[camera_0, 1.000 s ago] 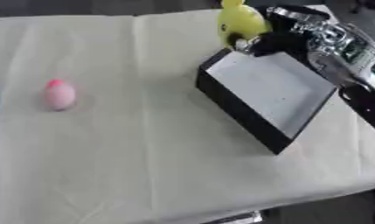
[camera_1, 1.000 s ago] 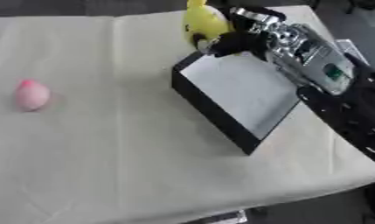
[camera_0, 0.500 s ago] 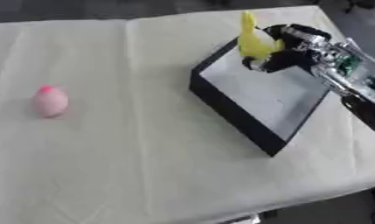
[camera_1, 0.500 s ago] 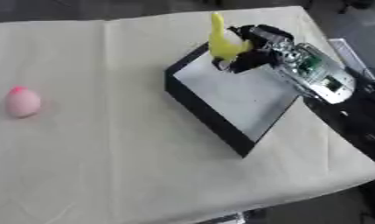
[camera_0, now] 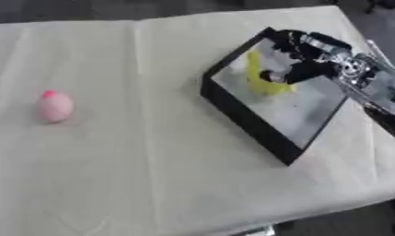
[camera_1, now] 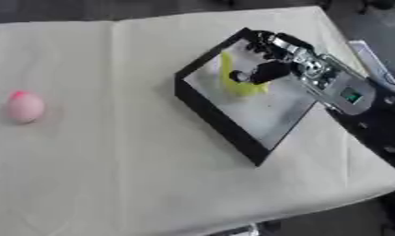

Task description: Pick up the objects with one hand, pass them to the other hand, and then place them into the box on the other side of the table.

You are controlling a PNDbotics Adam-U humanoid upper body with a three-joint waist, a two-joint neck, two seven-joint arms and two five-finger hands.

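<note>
A yellow object [camera_0: 260, 77] stands inside the black box [camera_0: 247, 120] with the pale floor, at the table's right side. My right hand [camera_0: 315, 63] reaches into the box from the right. Its thumb lies against the yellow object's lower part and its fingers curl over the top, but it is opening to let go of the object. A pink egg-shaped object [camera_0: 54, 106] with a darker pink tip lies alone on the cloth at the far left. My left hand shows in neither view.
A cream cloth [camera_0: 144, 175] covers the table, with fold lines running front to back. The table's front edge slants along the bottom right, and dark floor shows beyond the right edge.
My right hand has brought the yellow object from above the box's far corner down into the box. The camera has also shifted, so the pink object sits further left in the picture.
</note>
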